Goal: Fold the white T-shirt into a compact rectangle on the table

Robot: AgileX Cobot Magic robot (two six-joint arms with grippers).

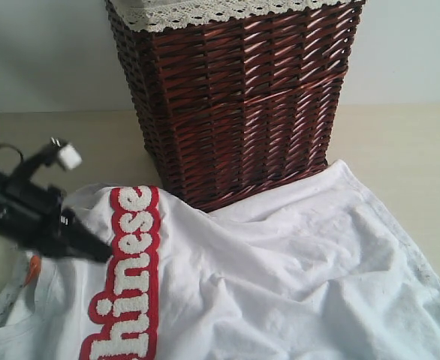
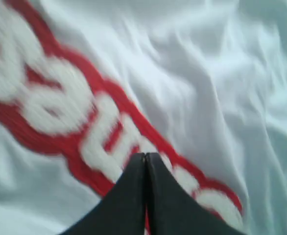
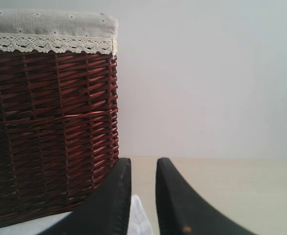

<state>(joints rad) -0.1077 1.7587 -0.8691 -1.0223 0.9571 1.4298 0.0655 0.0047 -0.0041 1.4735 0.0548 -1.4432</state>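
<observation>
The white T-shirt (image 1: pixel 280 270) lies spread and wrinkled over the near part of the table (image 1: pixel 408 142), its red "Chinese" lettering band (image 1: pixel 130 285) running down the left side. My left gripper (image 1: pixel 104 255) is shut, its tip right at the band's edge. In the left wrist view the left gripper (image 2: pixel 145 155) has both jaws pressed together over the red band (image 2: pixel 60 103), with no cloth visible between them. My right gripper (image 3: pixel 143 161) is outside the exterior view. It stands open with a narrow empty gap, well above the table (image 3: pixel 231 181), with a corner of the T-shirt (image 3: pixel 136 218) beyond it.
A dark red-brown wicker basket (image 1: pixel 235 97) with white lace trim stands at the back middle, touching the shirt's far edge. The same basket (image 3: pixel 50 122) rises close beside the right gripper. An orange neck tag (image 1: pixel 32 270) shows below the left arm.
</observation>
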